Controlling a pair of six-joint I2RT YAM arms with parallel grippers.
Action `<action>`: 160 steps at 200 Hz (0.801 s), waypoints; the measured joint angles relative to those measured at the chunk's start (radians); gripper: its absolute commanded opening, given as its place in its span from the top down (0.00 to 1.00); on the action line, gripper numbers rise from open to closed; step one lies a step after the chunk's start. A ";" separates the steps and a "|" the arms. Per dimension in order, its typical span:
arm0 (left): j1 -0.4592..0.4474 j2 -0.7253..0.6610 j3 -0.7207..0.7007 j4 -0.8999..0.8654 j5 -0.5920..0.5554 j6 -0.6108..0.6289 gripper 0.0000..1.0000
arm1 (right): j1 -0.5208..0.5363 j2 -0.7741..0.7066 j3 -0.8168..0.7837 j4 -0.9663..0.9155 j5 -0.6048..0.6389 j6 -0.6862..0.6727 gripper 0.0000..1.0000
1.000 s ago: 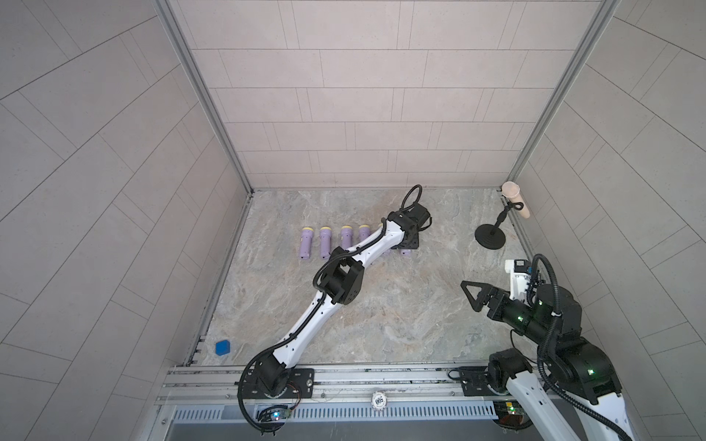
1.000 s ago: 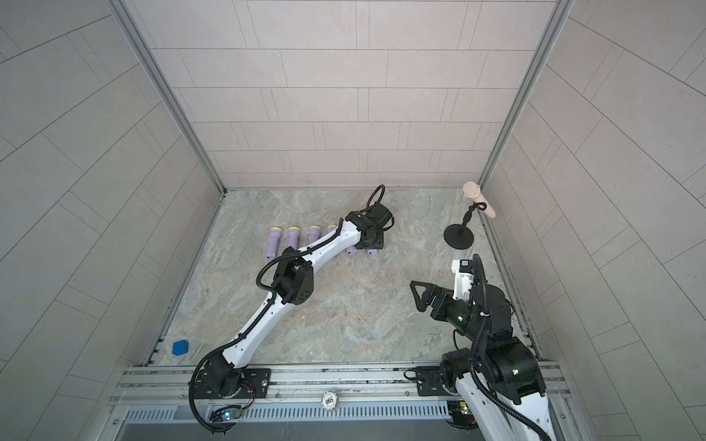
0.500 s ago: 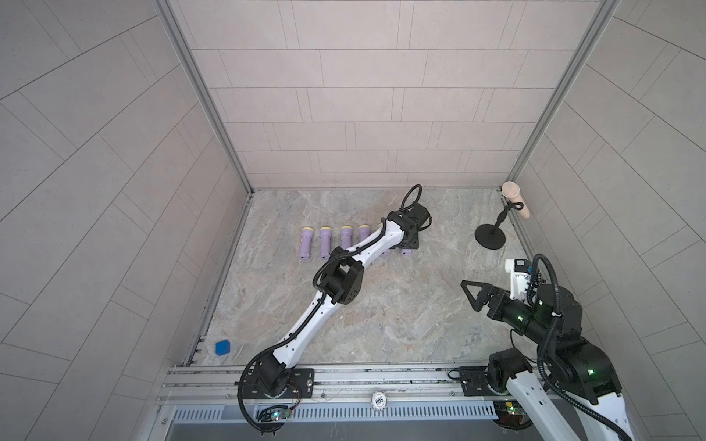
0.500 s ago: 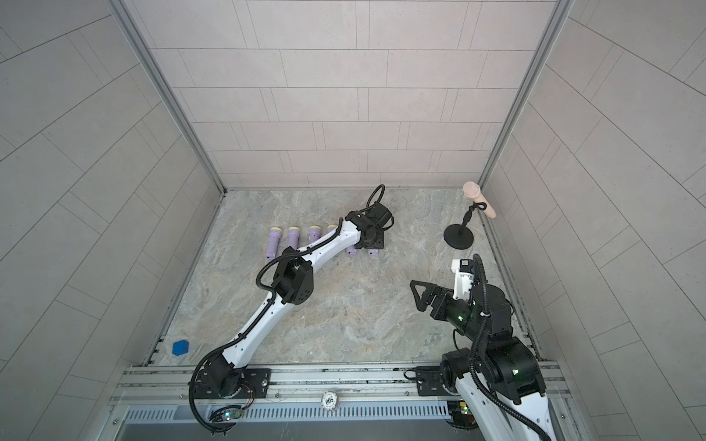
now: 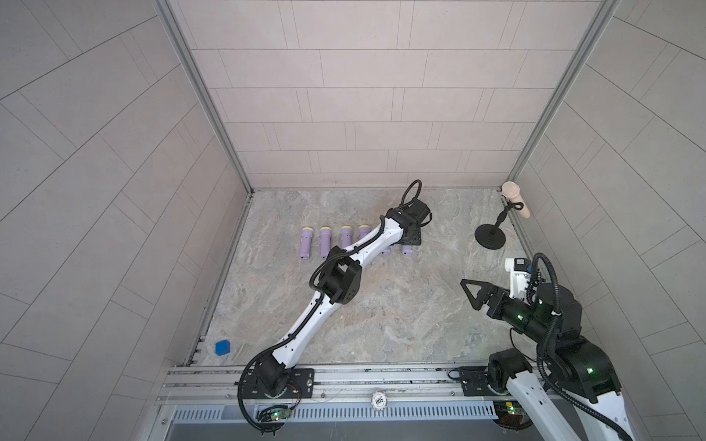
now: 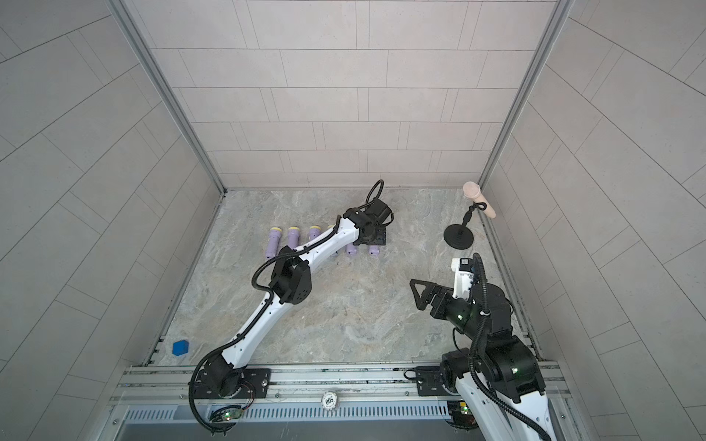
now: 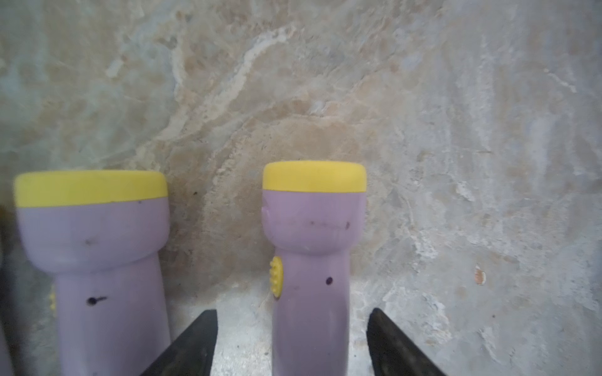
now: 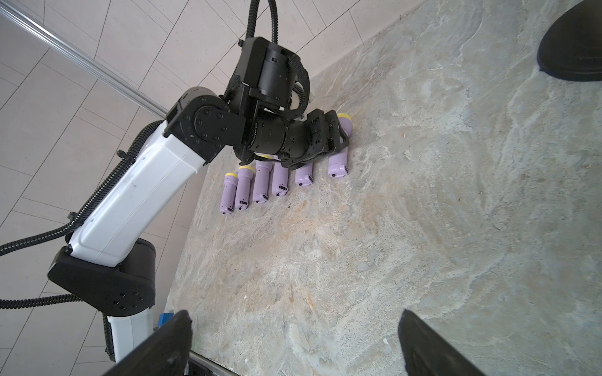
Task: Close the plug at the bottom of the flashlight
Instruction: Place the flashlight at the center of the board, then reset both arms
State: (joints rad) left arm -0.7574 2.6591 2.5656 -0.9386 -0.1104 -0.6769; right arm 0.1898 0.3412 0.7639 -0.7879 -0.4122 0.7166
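The left arm has shifted slightly toward the back wall in the top views since a second ago; the right arm sits as before. In both top views the left fingers [image 5: 412,241] are down over the end flashlight [image 5: 407,250] [image 6: 374,250], the one in its row nearest the black stand [image 5: 490,237]. The whole row lies on the bench [image 5: 382,328]. The right fingers [image 5: 468,294] hover over the bench on the robot's side of the stand, well apart from the row.

Left wrist: the left fingers [image 7: 195,345] straddle that flashlight [image 7: 312,293] with a gap on either side, parted and not gripping. Its yellow cap [image 7: 314,177] points away from the camera.

Right wrist: the right fingers [image 8: 169,341] are spread wide with nothing in them. The flashlight's bottom end [image 8: 337,169] faces this camera; plug too small to tell if shut.
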 measured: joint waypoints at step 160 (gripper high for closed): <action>-0.021 -0.222 0.028 0.068 -0.085 0.141 0.00 | 0.000 0.025 0.049 -0.013 0.043 -0.006 0.00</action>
State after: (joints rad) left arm -0.7784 2.4367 2.5938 -0.8703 -0.1955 -0.5362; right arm 0.1898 0.3664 0.8131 -0.8013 -0.3695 0.7105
